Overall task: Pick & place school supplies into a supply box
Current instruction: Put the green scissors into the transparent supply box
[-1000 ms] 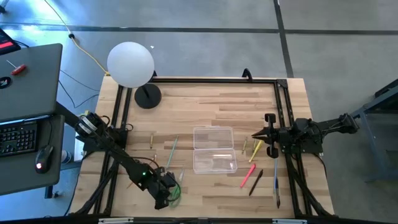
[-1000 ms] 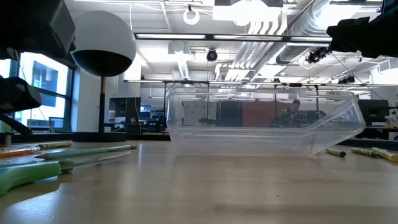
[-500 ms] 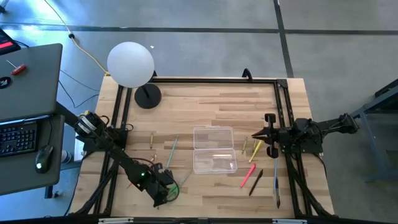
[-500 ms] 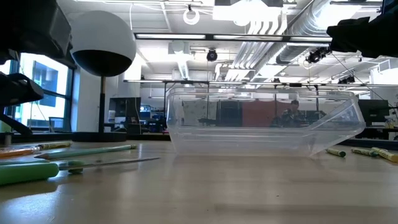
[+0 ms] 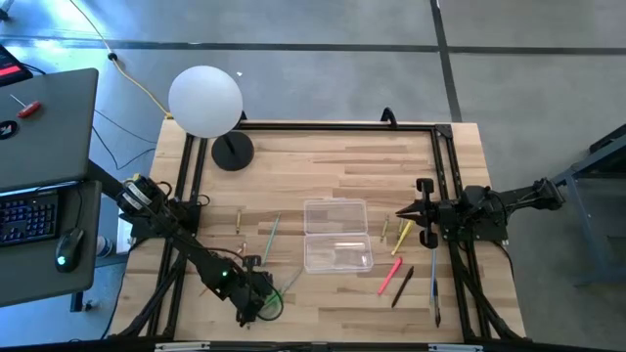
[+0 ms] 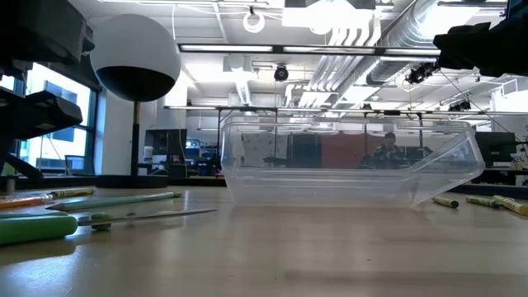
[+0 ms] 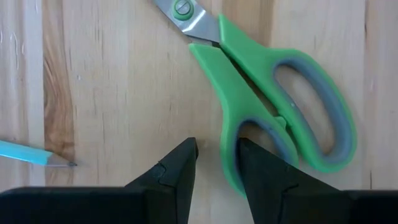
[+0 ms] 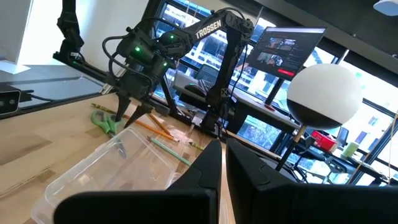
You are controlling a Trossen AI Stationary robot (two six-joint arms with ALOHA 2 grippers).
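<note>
- The left gripper (image 5: 256, 305) hangs low over the wooden counter (image 5: 333, 166) near its front edge, its dark fingers (image 7: 171, 174) slightly parted and empty, just beside the green-handled steel scissors (image 7: 273, 118).
- The clear plastic rectangular supply box (image 5: 336, 235) lies open mid-counter.
- The right gripper (image 5: 406, 216) waits beside the box, fingers closed on nothing, above pens and crayons (image 5: 396, 269).

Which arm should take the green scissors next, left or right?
Left. Its gripper hangs right over the scissors, one green handle loop beside its fingertips. The right gripper sits across the supply box, among the pens, far from the scissors.
</note>
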